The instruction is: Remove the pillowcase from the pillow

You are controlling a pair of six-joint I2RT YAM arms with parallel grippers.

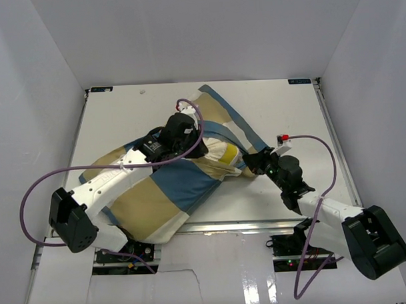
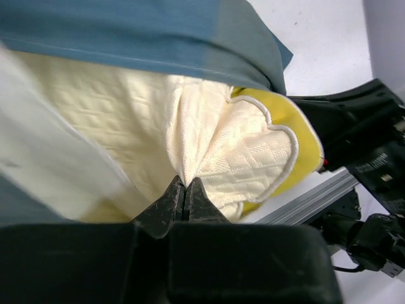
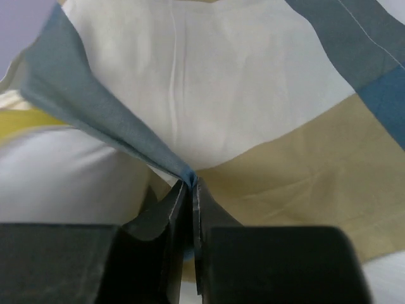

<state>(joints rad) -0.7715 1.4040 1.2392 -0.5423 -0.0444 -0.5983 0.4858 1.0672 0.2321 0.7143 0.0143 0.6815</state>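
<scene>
Pillow (image 2: pixel 114 120), mid-counter (image 1: pixel 288 115), one end bared from the checked pillowcase (image 3: pixel 253 95). Left fingers (image 2: pixel 166 208) pinch its cream cloth; right fingers (image 3: pixel 172 212) nip a blue pillowcase fold (both clamped on fabric). Advised: draw the two apart steadily, with firm pinches.

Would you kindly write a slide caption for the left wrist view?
Left gripper pinching a fold of the cream pillow, with the checked pillowcase lying above it.
</scene>
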